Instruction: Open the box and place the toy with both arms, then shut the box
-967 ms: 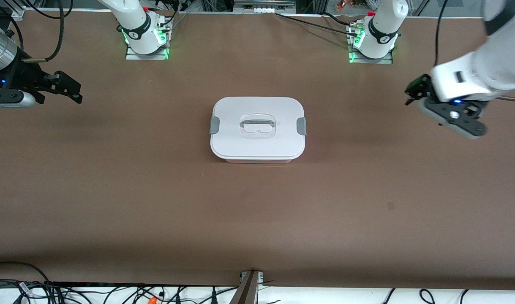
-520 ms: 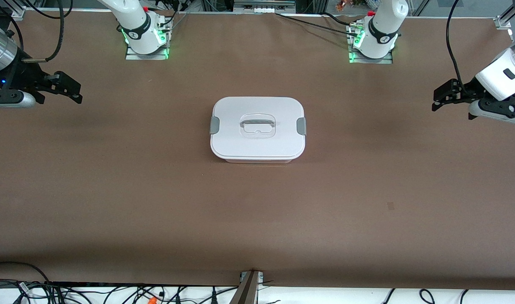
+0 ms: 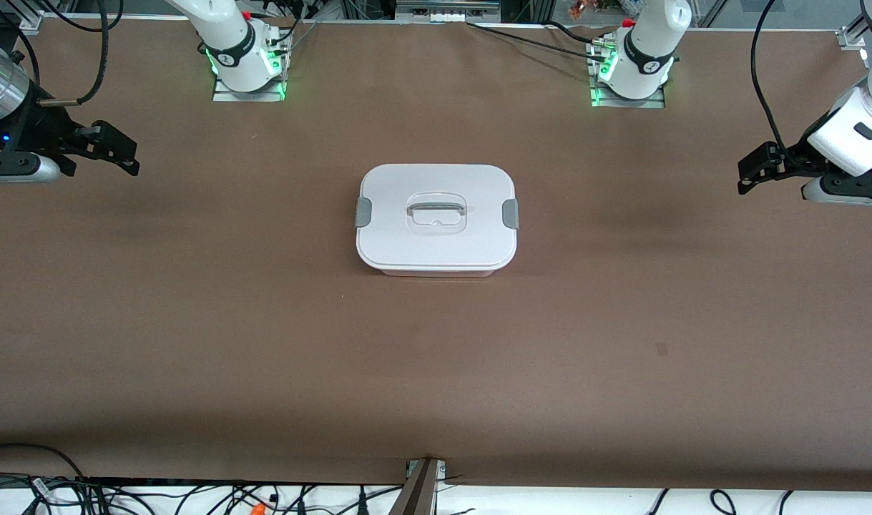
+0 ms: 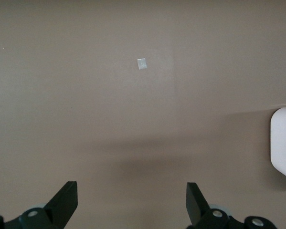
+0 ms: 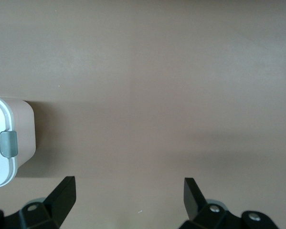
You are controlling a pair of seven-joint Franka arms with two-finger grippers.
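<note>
Both end effectors hang open and empty, the left end effector [image 3: 749, 170] and right end effector [image 3: 121, 149] over opposite worktop [image 3: 264, 343] ends, the closed box [image 3: 436, 219] mid-worktop.

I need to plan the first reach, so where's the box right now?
In the front view the box sits closed mid-table, roughly midway between the two arms' ends, with bare table all around it and neither end effector near.

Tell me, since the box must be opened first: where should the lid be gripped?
Probably the two grey clips at the lid's ends first, each arm coming from its own end; afterwards lift from above by the recessed handle.
</note>
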